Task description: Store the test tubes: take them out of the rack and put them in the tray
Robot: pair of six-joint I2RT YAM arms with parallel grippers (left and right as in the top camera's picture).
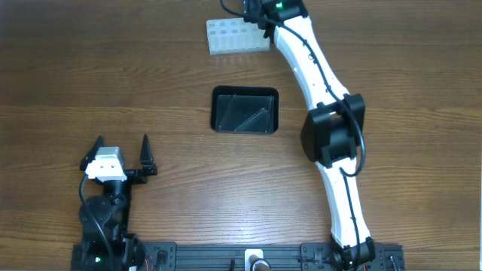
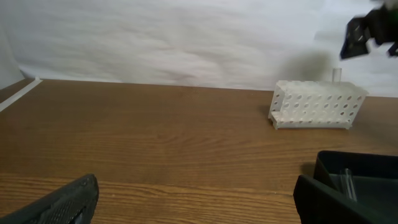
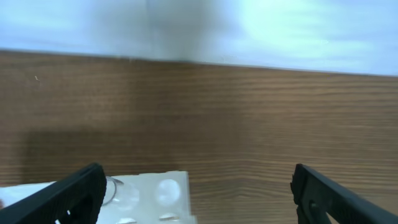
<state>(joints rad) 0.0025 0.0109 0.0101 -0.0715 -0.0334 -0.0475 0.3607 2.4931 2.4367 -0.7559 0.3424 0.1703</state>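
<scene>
Surface is a dark brown wood-grain table (image 1: 113,68), and behind its far edge there's just a plain white wall (image 2: 155,37), a bit wrinkly, like a backdrop sheet.

The rack (image 1: 237,38) is a white block with rows of round holes, sitting near the far edge of the table. From the left wrist view one clear test tube (image 2: 336,74) pokes up out of its top at the far end, upright. I can't tell if there are more in there. The black tray (image 1: 245,89) sits near the rack, closer to the arms and about mid-table, not touching it. At least two clear tubes (image 1: 252,117) are lying flat and slanted inside it.

The right gripper (image 1: 252,11) is up over the right end of the rack with its fingers spread wide and nothing between them. Its own camera shows the corner of the rack right below, with a tube's round rim beside one finger.

The left gripper (image 1: 122,143) is parked back near its base at the left, well apart from the tray and rack — fingers wide apart too, holding nothing.
</scene>
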